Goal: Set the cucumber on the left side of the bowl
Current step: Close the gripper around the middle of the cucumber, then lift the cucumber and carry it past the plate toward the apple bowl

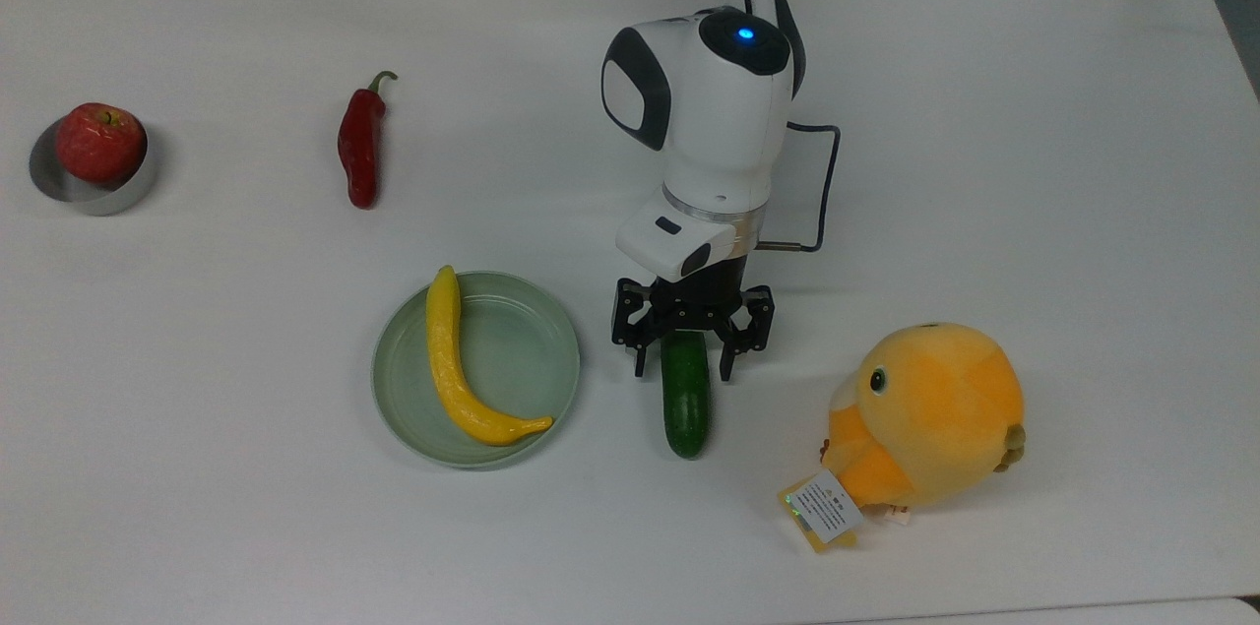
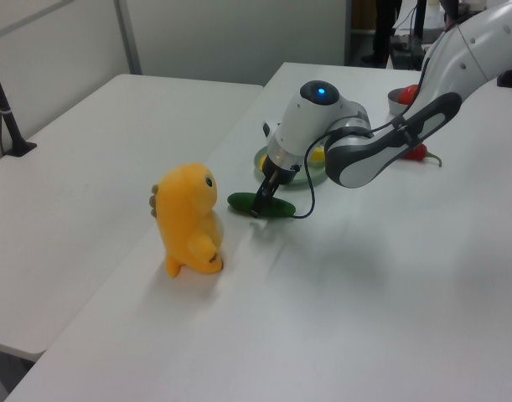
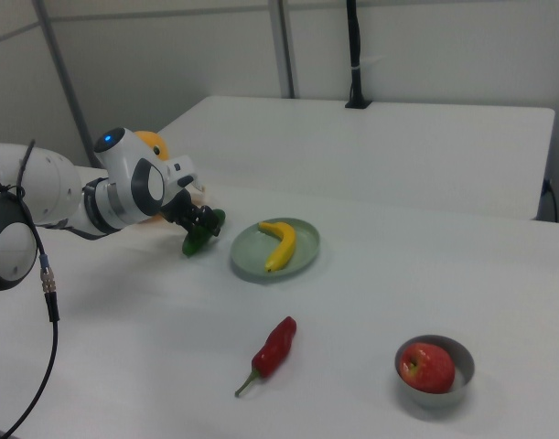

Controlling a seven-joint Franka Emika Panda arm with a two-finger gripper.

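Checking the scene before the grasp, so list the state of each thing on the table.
gripper: open, fingers astride the cucumber
cucumber: lying flat on the table
bowl: upright, holds the apple
apple: in the bowl
dish: holds the banana
banana: lying in the dish
chili: lying flat
plush toy: upright

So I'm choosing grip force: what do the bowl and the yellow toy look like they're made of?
The bowl looks like bare metal: silver-grey with a dull sheen, probably rigid. The toy looks like soft plush: fuzzy orange-yellow fabric with a paper tag.
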